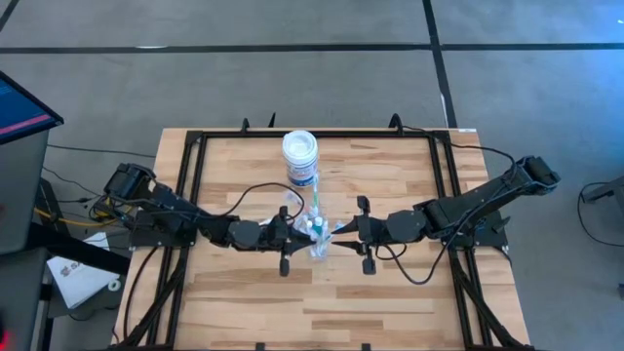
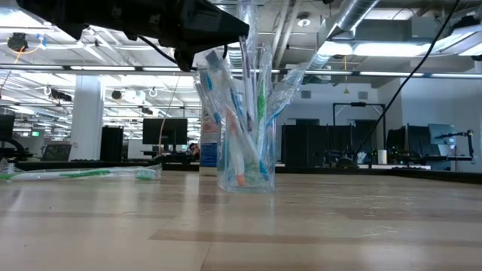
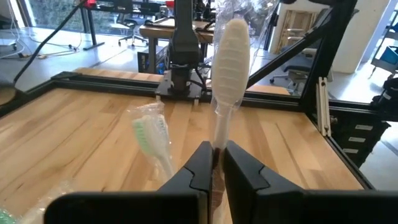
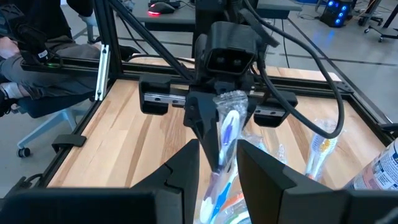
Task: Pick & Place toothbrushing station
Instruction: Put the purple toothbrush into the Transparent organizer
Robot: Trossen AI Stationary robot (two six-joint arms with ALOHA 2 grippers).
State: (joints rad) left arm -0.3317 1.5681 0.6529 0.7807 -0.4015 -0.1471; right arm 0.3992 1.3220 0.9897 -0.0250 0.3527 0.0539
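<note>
a: high view first. clear cup [image 1: 319, 244] sits mid-table, packed with toothbrushes [image 1: 314, 222]. left gripper [image 1: 298, 230] and right gripper [image 1: 340, 232] meet over it from either side. white jar [image 1: 300, 156] stands behind, apart from the cup.

b: why both arms there?

a: my guess, right steadies the bundle while left feeds a brush in. low view: cup [image 2: 246, 177] upright on the table [image 2: 316, 226], wrapped brushes [image 2: 239, 128] fan out above the rim, a dark gripper [image 2: 203, 26] just above them, can't say which arm from here. one green toothbrush [image 2: 83, 174] lies flat off to the side, well apart from the cup.

b: left wrist?

a: left fingers [image 3: 194, 169] pinched tight on the neck of a white wrapped toothbrush [image 3: 229, 56], head pointing away from the wrist. a second green-bristle brush [image 3: 151, 132] stands just beside it.

b: right wrist?

a: right fingers [image 4: 264, 171] partly apart, straddling the wrapped brushes [image 4: 224, 140] rising from the cup; whether they actually press them, can't tell. left gripper [image 4: 219, 109] faces it, holding a blue-and-white brush [image 4: 229, 127].
</note>
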